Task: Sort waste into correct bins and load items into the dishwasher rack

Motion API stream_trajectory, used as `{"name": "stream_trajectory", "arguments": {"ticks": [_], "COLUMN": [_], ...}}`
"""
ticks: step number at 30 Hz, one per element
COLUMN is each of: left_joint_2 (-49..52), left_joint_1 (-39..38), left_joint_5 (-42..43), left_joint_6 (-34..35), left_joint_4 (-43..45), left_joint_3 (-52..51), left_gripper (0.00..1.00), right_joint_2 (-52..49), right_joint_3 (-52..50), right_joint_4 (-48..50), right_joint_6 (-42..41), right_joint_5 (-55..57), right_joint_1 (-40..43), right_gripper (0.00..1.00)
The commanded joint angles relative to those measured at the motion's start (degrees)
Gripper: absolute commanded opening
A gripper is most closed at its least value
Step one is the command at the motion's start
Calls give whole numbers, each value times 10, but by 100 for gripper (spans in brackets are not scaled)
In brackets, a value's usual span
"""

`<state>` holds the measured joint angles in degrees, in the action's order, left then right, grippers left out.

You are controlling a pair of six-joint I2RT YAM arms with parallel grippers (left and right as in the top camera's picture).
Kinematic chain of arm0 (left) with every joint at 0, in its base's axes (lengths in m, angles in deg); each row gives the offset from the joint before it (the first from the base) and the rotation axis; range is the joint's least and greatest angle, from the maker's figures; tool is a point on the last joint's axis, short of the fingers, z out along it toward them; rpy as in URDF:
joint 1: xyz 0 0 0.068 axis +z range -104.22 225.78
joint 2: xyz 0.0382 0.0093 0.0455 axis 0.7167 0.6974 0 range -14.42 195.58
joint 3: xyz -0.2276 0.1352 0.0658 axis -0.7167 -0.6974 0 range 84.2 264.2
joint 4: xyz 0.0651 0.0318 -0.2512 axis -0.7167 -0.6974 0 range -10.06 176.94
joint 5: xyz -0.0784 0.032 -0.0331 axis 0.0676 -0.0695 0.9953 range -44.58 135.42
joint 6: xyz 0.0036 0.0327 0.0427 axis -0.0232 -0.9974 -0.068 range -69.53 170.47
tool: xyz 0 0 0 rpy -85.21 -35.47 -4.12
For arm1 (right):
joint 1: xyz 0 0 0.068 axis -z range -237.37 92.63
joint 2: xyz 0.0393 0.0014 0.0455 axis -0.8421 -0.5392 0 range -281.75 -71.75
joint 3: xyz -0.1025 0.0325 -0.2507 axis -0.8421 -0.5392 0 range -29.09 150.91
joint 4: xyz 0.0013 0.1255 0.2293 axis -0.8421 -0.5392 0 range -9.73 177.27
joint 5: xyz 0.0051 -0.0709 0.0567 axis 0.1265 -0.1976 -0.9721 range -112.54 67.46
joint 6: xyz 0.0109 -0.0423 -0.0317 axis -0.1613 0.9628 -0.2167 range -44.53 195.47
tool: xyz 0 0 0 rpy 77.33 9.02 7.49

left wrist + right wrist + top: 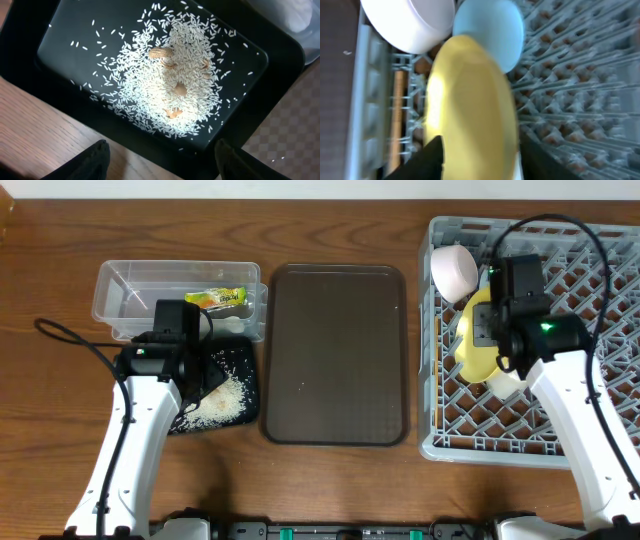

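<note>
- Right claw (481, 147): jaws stand apart on either side of the yellow plate (470, 95). The view is blurred, so we cannot tell whether they grip it.
- The plate stands tilted in the grey rack (580, 100), with the white bowl (405, 25) and the blue bowl (492, 30) just beyond it.
- Left claw (159, 157): released and empty, above the near edge of the black tray (50, 55). We note rice (165, 95) heaped ahead of it.
- Wrapper (215, 298) lies in the clear tub (120, 290).
</note>
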<state>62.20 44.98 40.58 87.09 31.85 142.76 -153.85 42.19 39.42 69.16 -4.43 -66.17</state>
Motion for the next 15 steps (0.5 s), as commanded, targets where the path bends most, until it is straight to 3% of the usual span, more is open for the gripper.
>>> {"name": "stream_trajectory", "arguments": {"ticks": [1,7,15], "left_joint_2": [-1,-1,-7], "left_joint_1": [2,1,1], "left_joint_5": [0,15,30], "left_joint_6": [-61,-130,-147], "left_joint_4": [-1,-10,-67], "left_joint_3": [5,5,5], "left_gripper": [74,78,77], "right_joint_2": [2,6,11], "right_joint_3": [-2,-2,-2], "right_joint_4": [-2,-20,-86], "right_joint_6": [-66,-85,-66], "right_joint_5": [-125,-219,-242], "right_joint_1": [27,89,119], "right_gripper": [57,69,76]}}
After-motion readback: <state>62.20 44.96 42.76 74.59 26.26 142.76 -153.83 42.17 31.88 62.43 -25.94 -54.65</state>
